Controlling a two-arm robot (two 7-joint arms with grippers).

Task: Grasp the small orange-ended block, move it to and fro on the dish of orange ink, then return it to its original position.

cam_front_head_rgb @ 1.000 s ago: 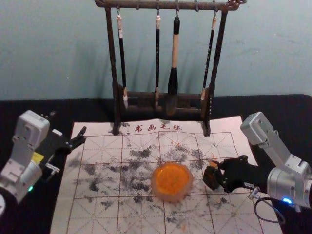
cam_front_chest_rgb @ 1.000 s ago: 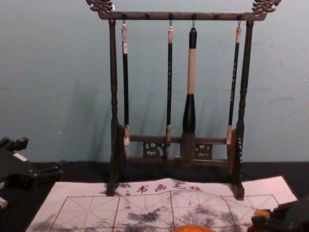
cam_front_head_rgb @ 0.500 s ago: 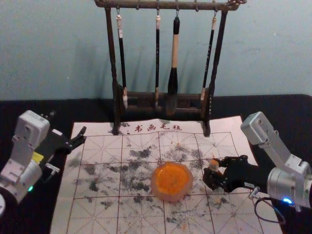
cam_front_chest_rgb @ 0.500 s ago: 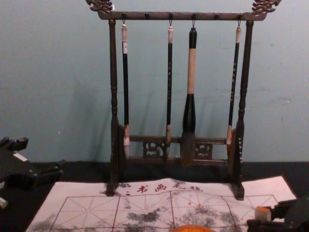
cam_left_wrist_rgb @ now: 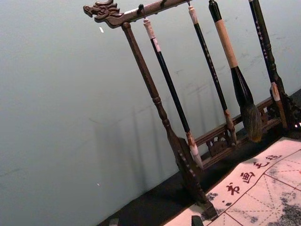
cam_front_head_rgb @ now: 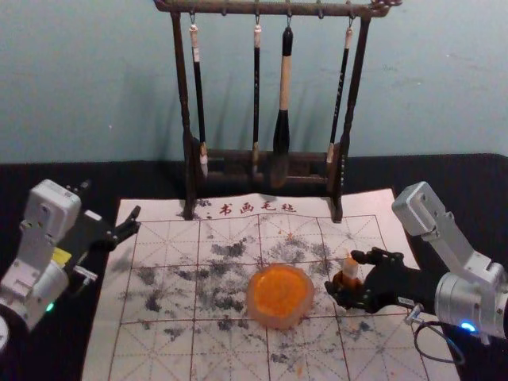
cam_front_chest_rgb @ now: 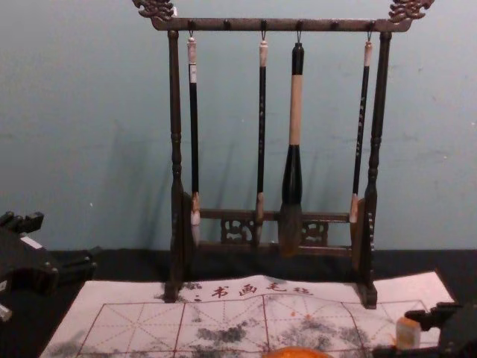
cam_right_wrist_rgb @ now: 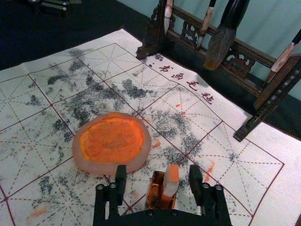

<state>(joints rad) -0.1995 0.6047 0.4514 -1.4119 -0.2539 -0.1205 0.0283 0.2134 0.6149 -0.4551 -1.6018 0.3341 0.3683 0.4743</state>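
1. One small block (cam_right_wrist_rgb: 171, 181) with an orange end, pale sides: upright, orange end up, leaning a bit, in a small orange-stained holder (cam_right_wrist_rgb: 153, 193). Head view, clock centred on the ink dish, 12 toward the back: block between 2 and 3 o'clock, near the dish.
2. Right gripper (cam_front_head_rgb: 344, 274): between 2 and 3 o'clock, low over the mat, reaching in from the 3 o'clock side. Fingers wide apart, one each side of block and holder; right wrist view has gaps between block and both fingers, so nothing clamped.
3. Round ink dish (cam_front_head_rgb: 280, 296): pale rim, orange ink inside, on the calligraphy mat (cam_front_head_rgb: 163, 349).
4. Left gripper (cam_front_head_rgb: 110, 203): parked at 10 o'clock, by the mat's far corner on that side. Fingers spread, nothing between them.
5. Mat: red grid, Chinese characters along the 12 o'clock edge, grey ink smudges, some orange specks.
6. Dark wooden brush rack (cam_front_head_rgb: 268, 8): 12 o'clock, feet on the mat's far edge. Four hanging brushes; thick one (cam_front_head_rgb: 284, 95) third counting from the 10 o'clock side, brown-grey bristles down.
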